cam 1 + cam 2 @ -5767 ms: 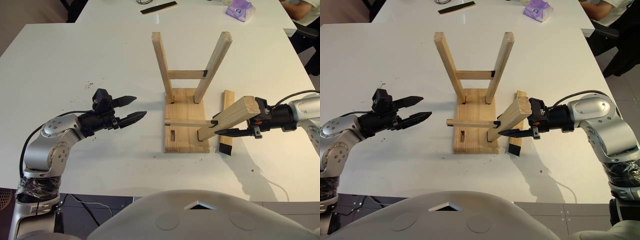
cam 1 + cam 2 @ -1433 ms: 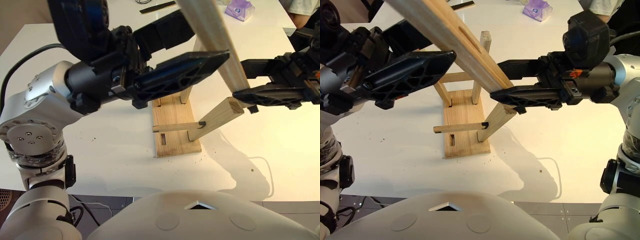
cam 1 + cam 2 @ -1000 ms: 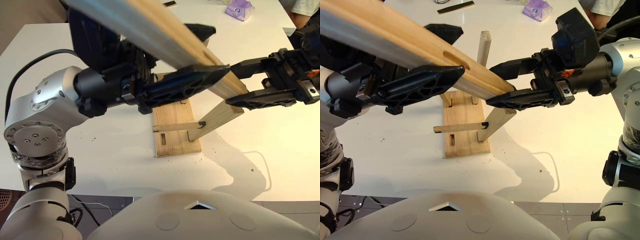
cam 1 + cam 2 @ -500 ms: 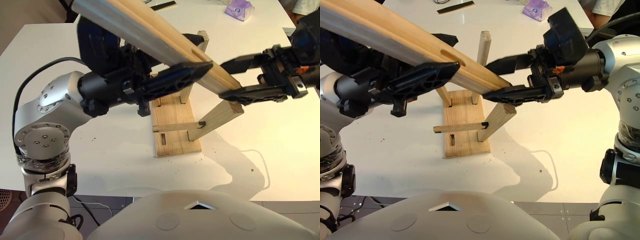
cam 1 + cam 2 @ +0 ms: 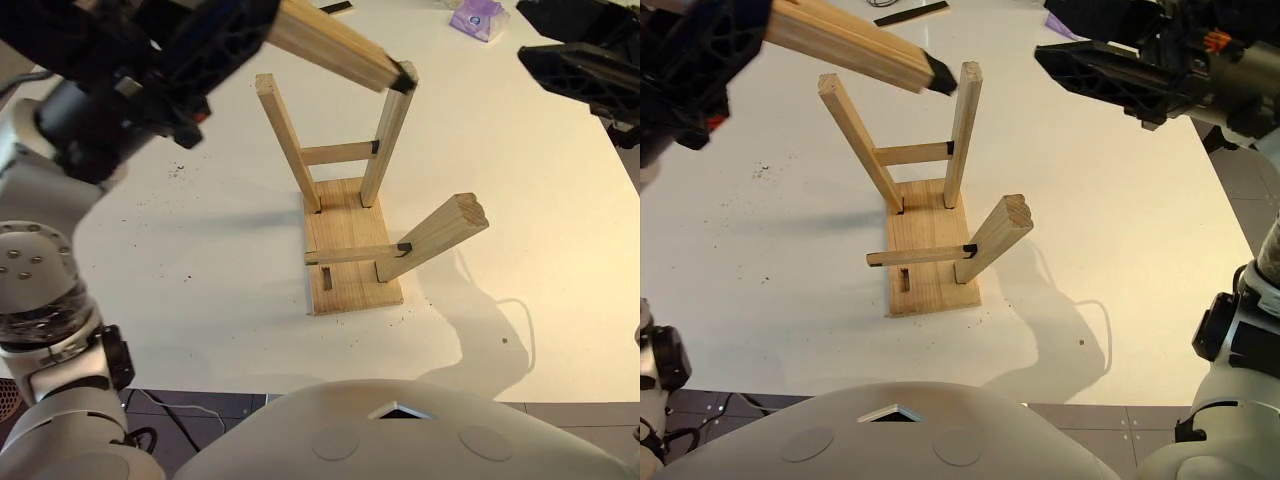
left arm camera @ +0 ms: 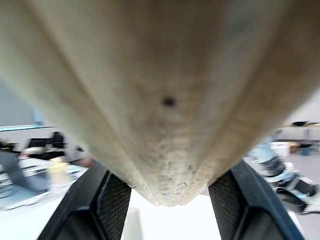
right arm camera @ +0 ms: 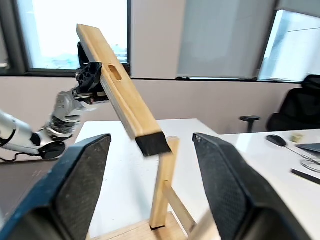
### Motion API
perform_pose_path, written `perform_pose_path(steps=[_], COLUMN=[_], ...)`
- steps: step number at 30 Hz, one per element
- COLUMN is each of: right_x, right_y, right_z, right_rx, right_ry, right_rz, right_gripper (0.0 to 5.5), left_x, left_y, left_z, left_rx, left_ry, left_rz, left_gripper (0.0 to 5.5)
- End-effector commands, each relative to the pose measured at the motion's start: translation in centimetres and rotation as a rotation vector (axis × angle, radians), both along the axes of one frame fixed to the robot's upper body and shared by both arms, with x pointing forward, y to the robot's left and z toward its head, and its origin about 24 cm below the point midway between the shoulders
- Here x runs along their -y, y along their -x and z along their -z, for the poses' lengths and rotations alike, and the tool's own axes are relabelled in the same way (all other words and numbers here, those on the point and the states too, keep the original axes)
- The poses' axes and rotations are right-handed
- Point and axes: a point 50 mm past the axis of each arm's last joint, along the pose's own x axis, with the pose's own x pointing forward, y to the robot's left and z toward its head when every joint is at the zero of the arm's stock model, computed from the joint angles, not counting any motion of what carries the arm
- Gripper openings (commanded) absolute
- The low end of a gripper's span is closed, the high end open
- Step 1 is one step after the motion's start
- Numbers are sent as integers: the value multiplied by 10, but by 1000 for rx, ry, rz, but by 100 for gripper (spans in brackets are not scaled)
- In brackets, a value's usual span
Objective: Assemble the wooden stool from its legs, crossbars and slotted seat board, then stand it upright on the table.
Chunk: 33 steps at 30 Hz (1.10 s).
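- Two grippers up, both near the top of the head views.
- left gripper (image 6: 170, 210), upper left: fingers clamped on a loose leg (image 5: 330, 45). Wrist view shows the leg squeezed between both pads (image 6: 112, 205).
- Loose leg slants down toward frame centre. Its black cap (image 5: 405, 77) overlaps the top of the back right leg (image 5: 383, 145); contact can't be told.
- right gripper (image 5: 528, 30), upper right: fingers spread wide, nothing in them, well apart from the stool parts.
- seat board (image 5: 352, 292) flat on the table (image 5: 180, 260), mid frame.
- Back right leg and back left leg (image 5: 287, 140) stand upright in the board, joined by a crossbar (image 5: 337, 153).
- tilted leg (image 5: 435, 235) at the board's near right leans right, with a second crossbar (image 5: 350, 255) sticking out to its left.
- open slot (image 5: 327, 278) on the board's near left.
- purple packet (image 5: 478, 18) and black strip (image 5: 335, 7) at the table's top edge.
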Motion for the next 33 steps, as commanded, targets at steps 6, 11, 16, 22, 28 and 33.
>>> perform_pose_path(steps=[6,11,16,22,28,33], right_x=[33,34,34,29,25,24], right_y=[24,30,25,24,20,16], right_z=[29,41,39,42,37,37], right_rx=[-59,-86,-76,-68,-61,-61], right_ry=[-5,24,47,38,10,11], right_rz=[236,262,259,240,220,213], right_gripper=[302,302,302,302,302,302], left_x=[-63,-50,-33,-23,-14,-8], left_y=[32,43,53,53,46,39], left_z=[30,79,115,129,138,144], left_rx=[-126,-264,-306,-288,-269,-243], left_ry=[-472,-464,-470,-496,-497,-525], left_rz=[-19,109,141,145,143,124], left_gripper=[205,205,205,205,205,205])
